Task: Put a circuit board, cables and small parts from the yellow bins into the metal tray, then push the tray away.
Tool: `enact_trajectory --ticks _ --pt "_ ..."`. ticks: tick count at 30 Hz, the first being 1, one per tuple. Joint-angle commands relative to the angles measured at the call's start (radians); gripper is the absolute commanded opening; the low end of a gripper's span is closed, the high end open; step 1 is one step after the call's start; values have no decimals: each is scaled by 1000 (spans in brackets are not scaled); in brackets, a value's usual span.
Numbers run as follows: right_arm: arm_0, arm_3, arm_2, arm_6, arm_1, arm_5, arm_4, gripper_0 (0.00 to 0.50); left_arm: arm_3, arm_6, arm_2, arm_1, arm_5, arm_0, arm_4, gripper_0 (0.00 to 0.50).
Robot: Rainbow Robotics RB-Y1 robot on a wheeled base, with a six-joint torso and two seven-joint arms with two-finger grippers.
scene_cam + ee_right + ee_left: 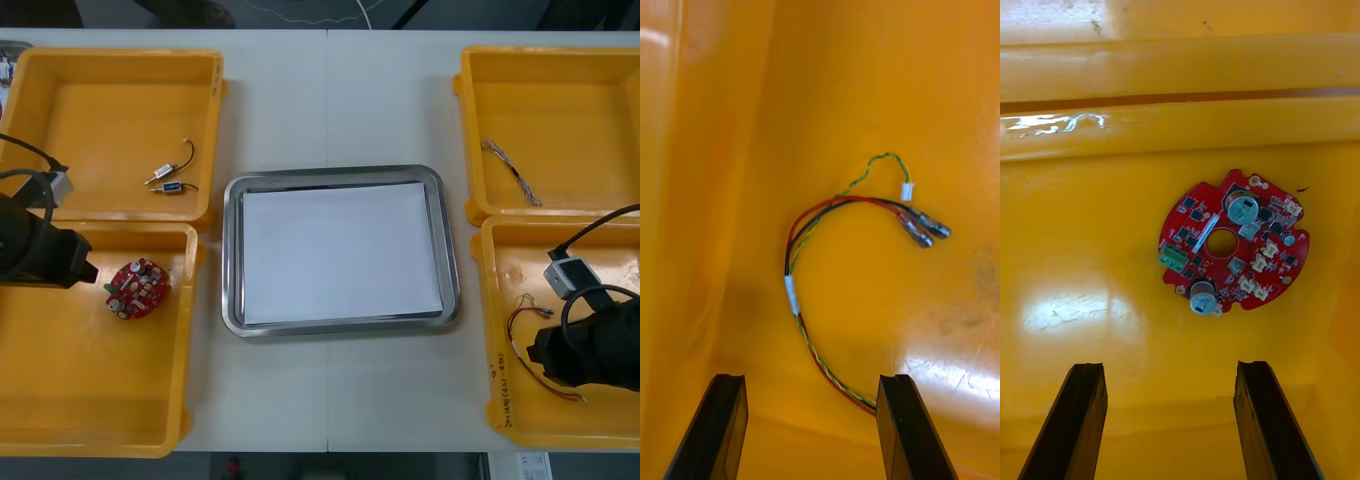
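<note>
A round red circuit board (137, 288) (1233, 241) lies in the near left yellow bin (90, 380). My left gripper (86, 270) (1171, 420) hovers just left of it, open, with the board a little beyond the fingertips. A red and yellow cable (528, 352) (836, 262) lies curled in the near right yellow bin (520, 425). My right gripper (540, 350) (811, 427) is open above it, and the cable's tail reaches one finger (906, 427). The metal tray (340, 176), white inside, sits between the bins with nothing in it.
Two small metal parts (168, 181) lie in the far left yellow bin (100, 120). A twisted blue and white cable (512, 172) rests in the far right yellow bin (570, 110). Bin walls stand close around both grippers.
</note>
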Motion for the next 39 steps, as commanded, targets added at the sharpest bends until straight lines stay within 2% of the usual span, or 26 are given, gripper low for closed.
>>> enact_trajectory --ticks 1,11,20,39 --pt "39 3 17 28 12 -57 14 500 -1 77 -41 8 -65 46 -13 500" --pt "47 84 38 74 14 -154 44 500 15 77 -102 8 -196 96 -45 500" --pt "56 141 71 97 12 -221 71 500 96 65 -156 6 -315 110 -65 500" --pt "82 158 123 106 14 -244 96 500 116 76 -203 8 -341 122 -94 500"
